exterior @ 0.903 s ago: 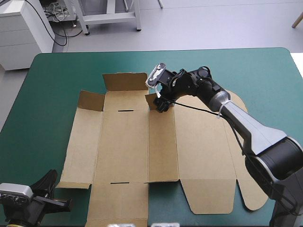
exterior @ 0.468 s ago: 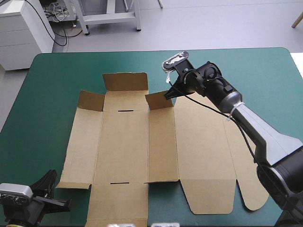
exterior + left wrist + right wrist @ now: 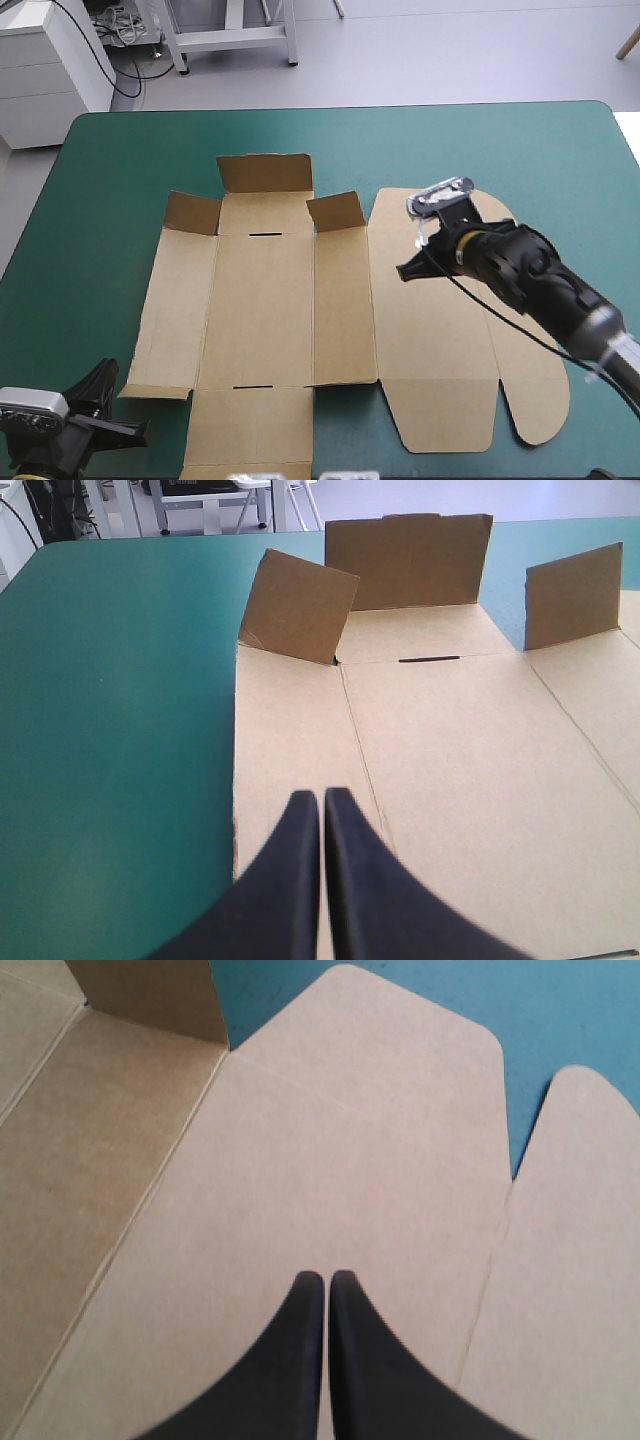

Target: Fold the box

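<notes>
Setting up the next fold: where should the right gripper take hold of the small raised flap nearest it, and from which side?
Take the small flap by its free upper edge, coming from the lid panel side. It stands up off the box, so that edge is clear of the table. The right gripper is shut and would probably need to open first.

Box (image 3: 262, 300) cut off by the high view's bottom edge, partly hidden under right arm (image 3: 545, 290)

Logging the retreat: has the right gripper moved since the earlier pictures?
Yes. The right gripper has pulled away from the box's right upright flap, toward the table's near right corner.
</notes>
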Robot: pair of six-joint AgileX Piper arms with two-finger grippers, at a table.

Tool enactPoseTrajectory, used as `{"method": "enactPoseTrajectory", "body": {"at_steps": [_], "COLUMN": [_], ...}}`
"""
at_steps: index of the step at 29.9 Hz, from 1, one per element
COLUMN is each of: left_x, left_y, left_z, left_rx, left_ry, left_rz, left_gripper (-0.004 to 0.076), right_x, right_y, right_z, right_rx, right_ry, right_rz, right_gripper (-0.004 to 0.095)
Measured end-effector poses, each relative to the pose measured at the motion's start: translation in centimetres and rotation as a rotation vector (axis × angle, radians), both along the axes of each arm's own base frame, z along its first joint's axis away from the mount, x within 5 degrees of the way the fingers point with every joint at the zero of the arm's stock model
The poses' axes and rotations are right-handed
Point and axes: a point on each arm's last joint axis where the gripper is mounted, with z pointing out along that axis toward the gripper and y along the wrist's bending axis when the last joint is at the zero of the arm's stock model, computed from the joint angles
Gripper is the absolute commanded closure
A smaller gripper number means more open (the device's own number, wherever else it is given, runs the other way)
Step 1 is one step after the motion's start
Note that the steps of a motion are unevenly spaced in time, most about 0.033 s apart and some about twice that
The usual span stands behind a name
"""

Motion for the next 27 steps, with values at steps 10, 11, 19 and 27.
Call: {"method": "enactPoseTrajectory", "body": {"at_steps": [10,11,19,27], "left_x": [0.0,0.0,0.0,0.0], "left_y": [0.0,0.0,0.0,0.0], "left_z": [0.0,0.0,0.0,0.0], "left_rx": [0.0,0.0,0.0,0.0], "left_ry": [0.0,0.0,0.0,0.0], "left_rz": [0.0,0.0,0.0,0.0], "left_gripper": [0.0727,0.0722,0.0242,0.0052], "right_x": [-8.9,-9.7,-14.2,-16.6], "right_y": [-4.9,-5.4,-7.7,-8.9], "right_z": [-0.6,-0.7,-1.7,-3.8], "right_rx": [0.082,0.095,0.176,0.215], "right_ry": [-0.109,-0.125,-0.22,-0.249], "right_rz": [0.0,0.0,-0.002,0.013], "right_gripper": [0.091,0.091,0.091,0.091]}}
